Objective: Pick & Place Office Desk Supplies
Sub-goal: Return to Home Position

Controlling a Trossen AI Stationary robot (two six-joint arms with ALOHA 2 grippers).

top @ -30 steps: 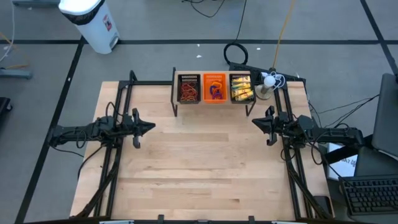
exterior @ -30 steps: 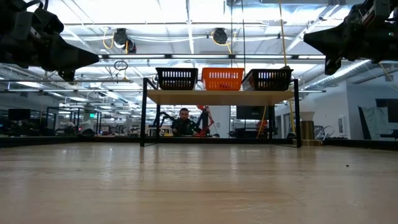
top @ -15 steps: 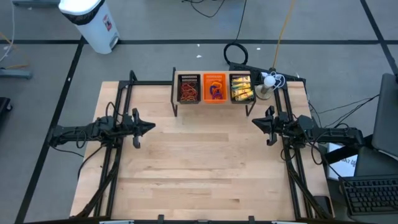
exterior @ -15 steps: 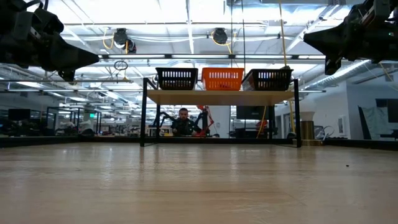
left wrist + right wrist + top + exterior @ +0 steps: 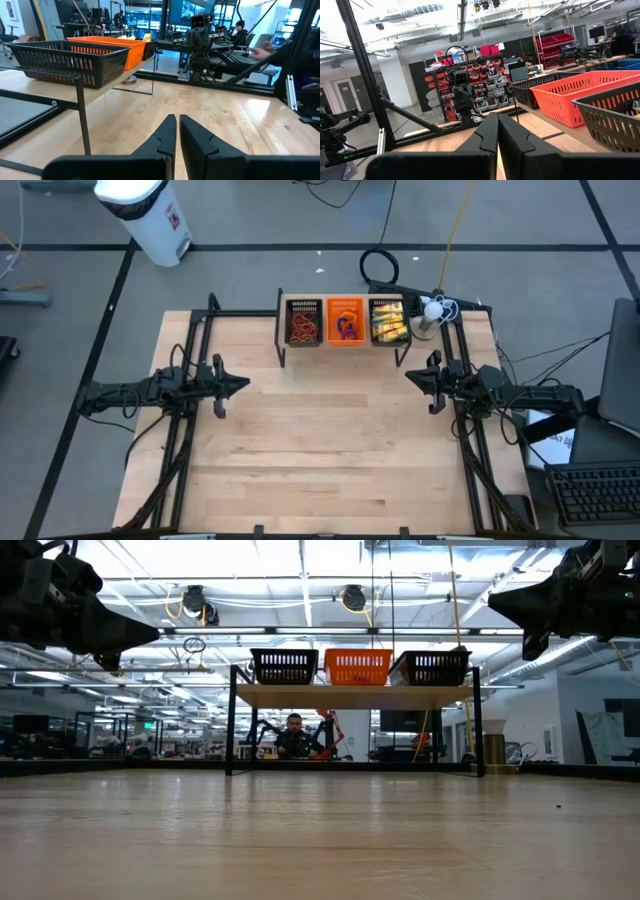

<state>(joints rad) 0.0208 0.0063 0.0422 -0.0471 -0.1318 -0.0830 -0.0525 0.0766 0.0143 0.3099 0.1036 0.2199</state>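
Observation:
The office desk supplies lie in three trays on a raised shelf (image 5: 344,346) at the table's far edge. Red-brown rubber bands (image 5: 303,328) fill the left black mesh tray, small rings (image 5: 346,328) the orange tray, and yellow packets (image 5: 389,323) the right black mesh tray. My left gripper (image 5: 245,384) hovers level above the table's left side, shut and holding nothing; its fingers (image 5: 176,120) point toward the right arm. My right gripper (image 5: 410,376) hovers at the right side, shut and holding nothing (image 5: 496,117). Both hang well above the wood in the low view (image 5: 150,637) (image 5: 497,605).
The shelf stands on thin black legs (image 5: 231,730) with free space beneath it. Bare wooden tabletop (image 5: 330,450) spreads between the arms. A white round object (image 5: 431,310) sits by the right tray. On the floor beyond are a white bin (image 5: 147,215) and a cable coil (image 5: 380,267).

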